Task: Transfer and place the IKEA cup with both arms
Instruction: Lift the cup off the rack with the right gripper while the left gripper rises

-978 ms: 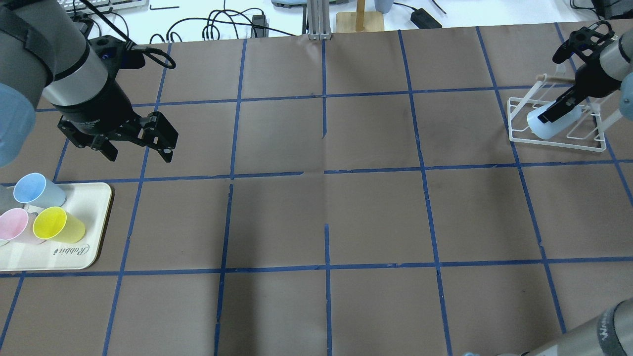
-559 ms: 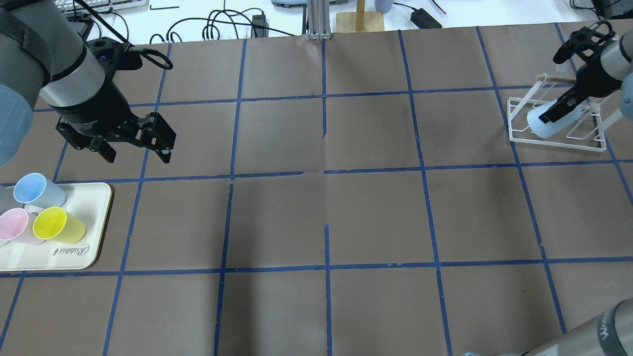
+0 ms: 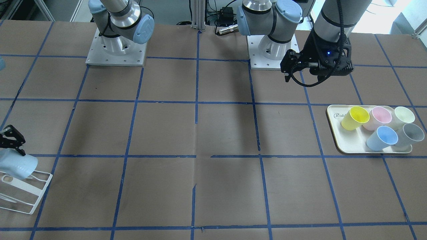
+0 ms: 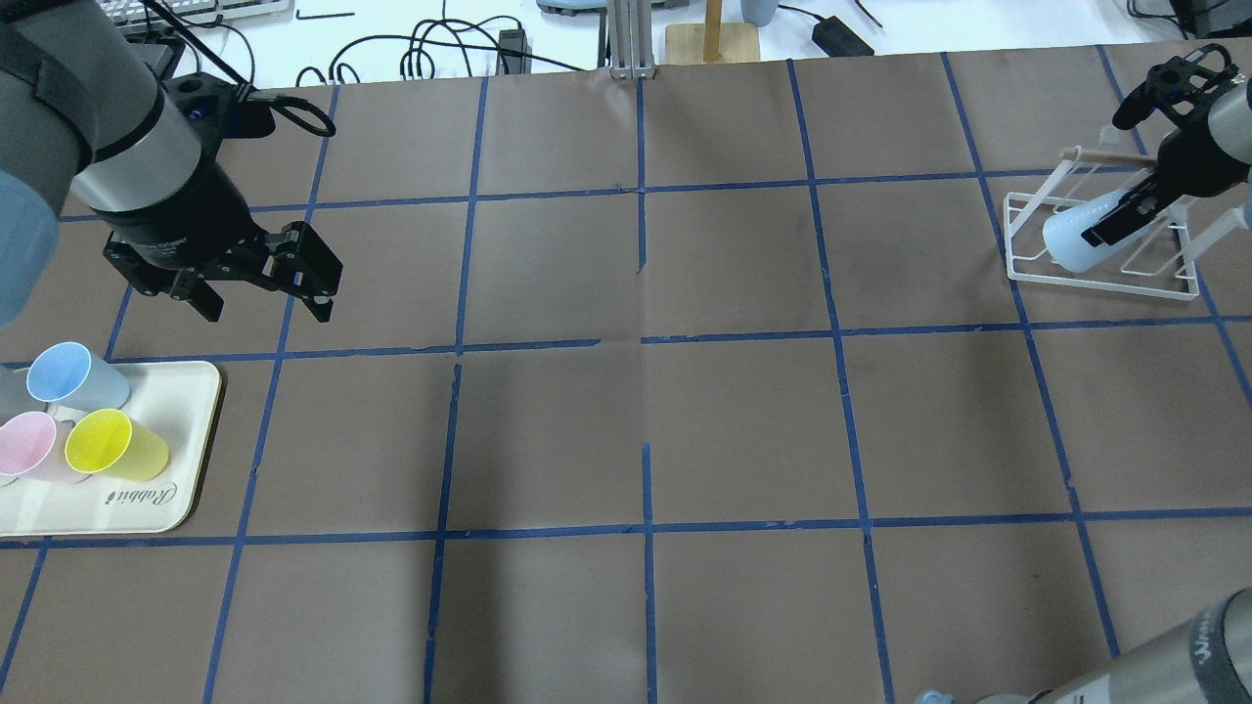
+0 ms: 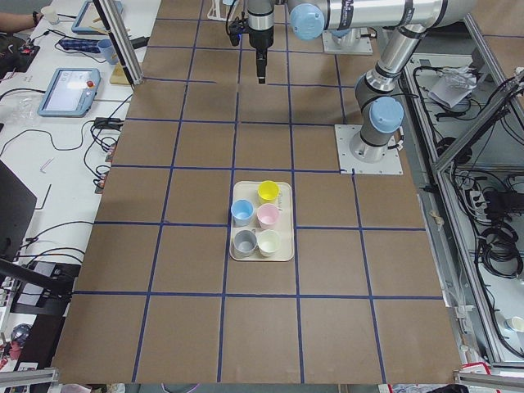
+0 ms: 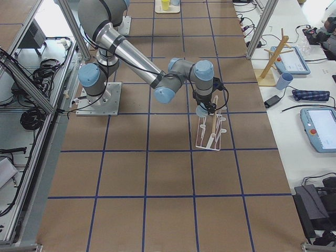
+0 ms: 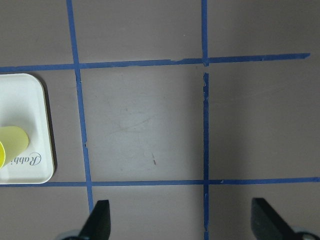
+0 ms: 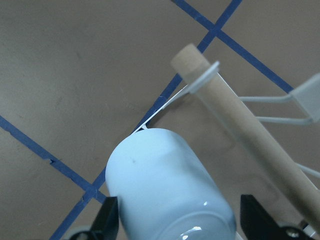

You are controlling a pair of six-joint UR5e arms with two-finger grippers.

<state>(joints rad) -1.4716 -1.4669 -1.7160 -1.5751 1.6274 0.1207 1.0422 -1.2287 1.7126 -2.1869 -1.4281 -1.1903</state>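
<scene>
In the overhead view the IKEA cup (image 4: 1068,244) is seen lying on its side in the white wire rack (image 4: 1095,285) at the far right of the table (image 4: 646,430), its open mouth turned toward the table's middle. The right gripper (image 4: 1115,217) is set at the cup's base end, one black finger laid along its upper side. The left gripper (image 4: 266,308) is held spread and empty above the brown paper, near the cream tray (image 4: 186,430), on which a deeper blue cup (image 4: 68,376), a pink cup (image 4: 29,445) and a yellow cup (image 4: 112,445) are stood. In the front-facing view the IKEA cup is found at the lower left edge, tilted on the rack, with the right gripper just behind it. A grey cup (image 3: 412,135) and a cream cup (image 3: 404,115) are also shown on the tray. In the left side view five cups are counted on the tray. In the right side view the right arm (image 6: 131,55) is bent down to the rack. In the left wrist view both fingers are seen wide apart over bare paper, the tray's corner at the left. In the right wrist view the cup is framed between the two spread fingers (image 8: 107,220), beside the rack's wooden dowel (image 8: 250,125). A thin gap is seen at the finger on the view's right, so the cup is not gripped and rests on the rack.
</scene>
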